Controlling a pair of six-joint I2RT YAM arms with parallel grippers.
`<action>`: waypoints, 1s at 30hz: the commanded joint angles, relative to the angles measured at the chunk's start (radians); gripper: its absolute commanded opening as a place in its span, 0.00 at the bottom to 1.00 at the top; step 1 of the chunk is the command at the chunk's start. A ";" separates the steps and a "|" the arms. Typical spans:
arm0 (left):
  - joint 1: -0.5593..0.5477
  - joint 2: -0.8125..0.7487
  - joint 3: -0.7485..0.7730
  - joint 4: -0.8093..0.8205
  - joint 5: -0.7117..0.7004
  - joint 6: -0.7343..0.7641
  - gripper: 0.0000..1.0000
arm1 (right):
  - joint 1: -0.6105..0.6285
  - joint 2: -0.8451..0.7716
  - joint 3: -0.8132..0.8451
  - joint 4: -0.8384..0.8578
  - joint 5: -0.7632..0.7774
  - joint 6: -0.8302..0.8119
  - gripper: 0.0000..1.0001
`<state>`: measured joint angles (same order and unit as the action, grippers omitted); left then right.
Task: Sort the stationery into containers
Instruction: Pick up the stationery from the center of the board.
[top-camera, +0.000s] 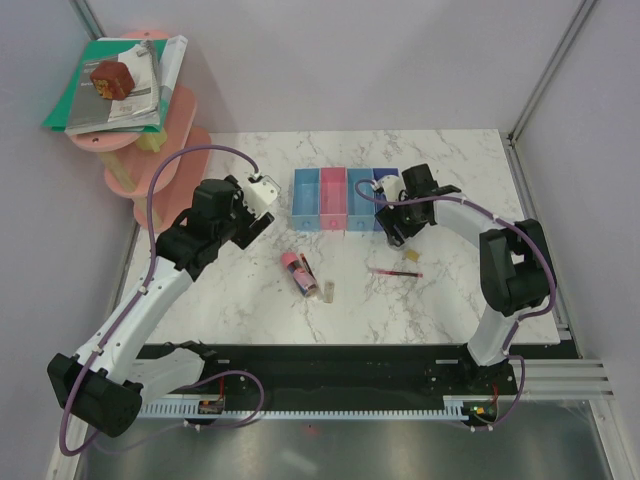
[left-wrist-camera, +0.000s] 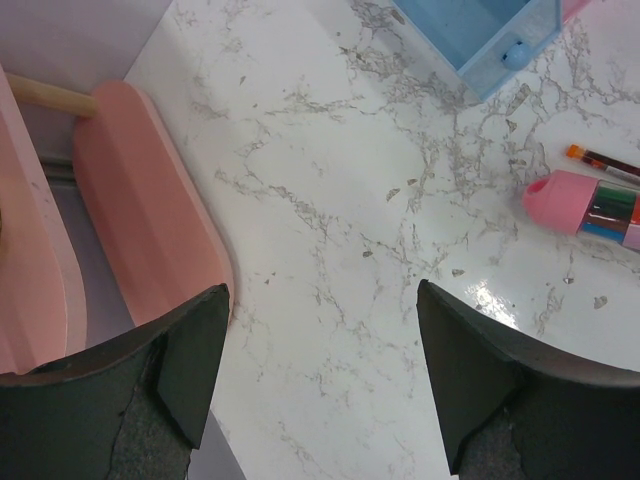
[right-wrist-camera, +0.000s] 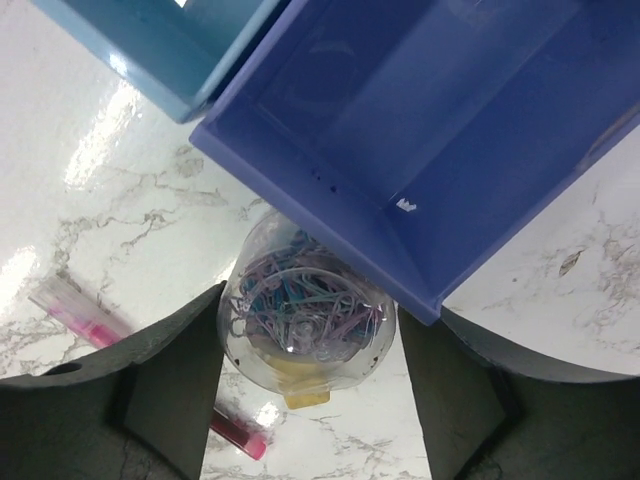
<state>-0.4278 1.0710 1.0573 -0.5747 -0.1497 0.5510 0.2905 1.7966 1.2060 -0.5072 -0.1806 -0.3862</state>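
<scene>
The four joined trays stand at mid-table: light blue (top-camera: 306, 198), pink (top-camera: 333, 198), light blue (top-camera: 359, 198), darker blue (top-camera: 383, 200). My right gripper (top-camera: 393, 225) (right-wrist-camera: 305, 345) is closing around a clear round roll (right-wrist-camera: 305, 315) full of coloured clips on the table at the near rim of the darker blue tray (right-wrist-camera: 420, 110). The thin red pen (top-camera: 395, 272) (right-wrist-camera: 85, 310) lies below it. The pink-capped dark tube (top-camera: 300, 272) (left-wrist-camera: 575, 205) and a tan block (top-camera: 326, 291) lie in front of the trays. My left gripper (top-camera: 262, 215) (left-wrist-camera: 320, 380) is open and empty over bare marble.
A tiered pink round shelf (top-camera: 150, 150) (left-wrist-camera: 150, 210) stands at the far left, with books, papers and a brown block (top-camera: 112, 78) on top. Metal frame posts (top-camera: 545, 70) and walls bound the table.
</scene>
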 joint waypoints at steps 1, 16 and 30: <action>-0.003 -0.005 0.004 0.004 0.016 0.010 0.83 | 0.007 0.015 0.053 0.042 0.009 0.030 0.70; -0.005 -0.011 0.041 -0.063 0.143 -0.075 0.83 | 0.009 -0.238 0.040 -0.177 0.004 -0.029 0.32; -0.005 0.086 0.213 -0.083 0.711 -0.364 0.82 | 0.010 -0.436 0.165 -0.248 -0.503 0.118 0.32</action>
<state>-0.4282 1.1381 1.2076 -0.6647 0.3614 0.3187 0.2974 1.4071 1.3205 -0.7685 -0.4202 -0.3458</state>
